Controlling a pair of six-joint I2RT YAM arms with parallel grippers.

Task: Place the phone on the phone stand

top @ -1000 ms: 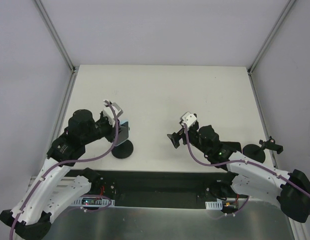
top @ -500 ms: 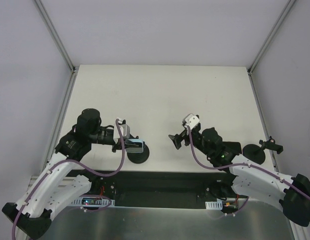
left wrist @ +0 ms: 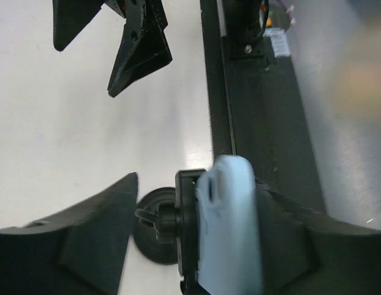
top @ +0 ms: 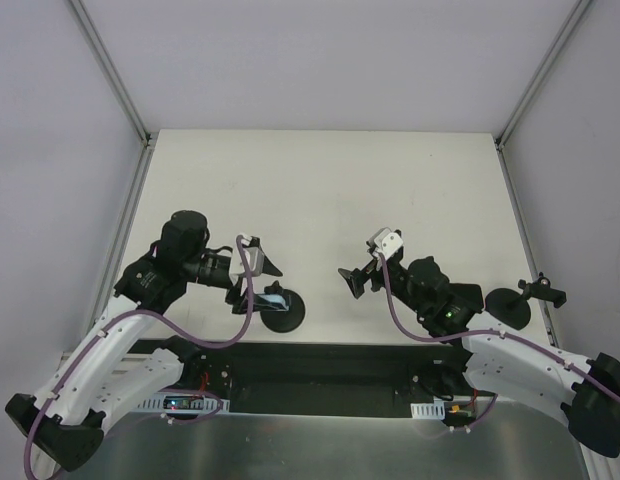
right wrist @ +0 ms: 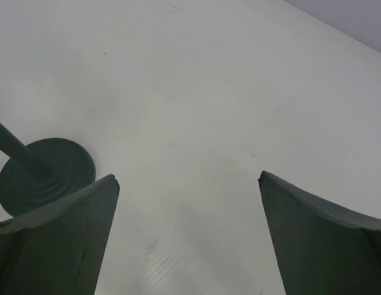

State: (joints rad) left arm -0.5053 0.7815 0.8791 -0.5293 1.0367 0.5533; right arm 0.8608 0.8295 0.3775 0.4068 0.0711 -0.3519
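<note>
The light blue phone (left wrist: 232,228) sits in the cradle of the black phone stand (left wrist: 185,209), whose round base (left wrist: 150,236) rests on the table near the front edge. My left gripper (left wrist: 196,184) is open around both: one finger (left wrist: 74,239) stands clear of the stand, the other (left wrist: 289,239) is right beside the phone. From above, the phone (top: 276,299) lies tilted on the stand (top: 288,314), with the left gripper (top: 260,286) spread just left of it. My right gripper (top: 352,280) hangs open and empty to the right; its wrist view shows the stand's base (right wrist: 46,175).
A second black stand (top: 512,303) stands at the right edge of the table. The dark mounting rail (top: 320,365) runs along the front edge, just below the phone stand. My right gripper's fingers (left wrist: 138,46) show ahead of the left gripper.
My left gripper moved to the right with the phone and stand, which slid right along the front edge. Its jaws have now opened off the phone. The right arm barely moved.
</note>
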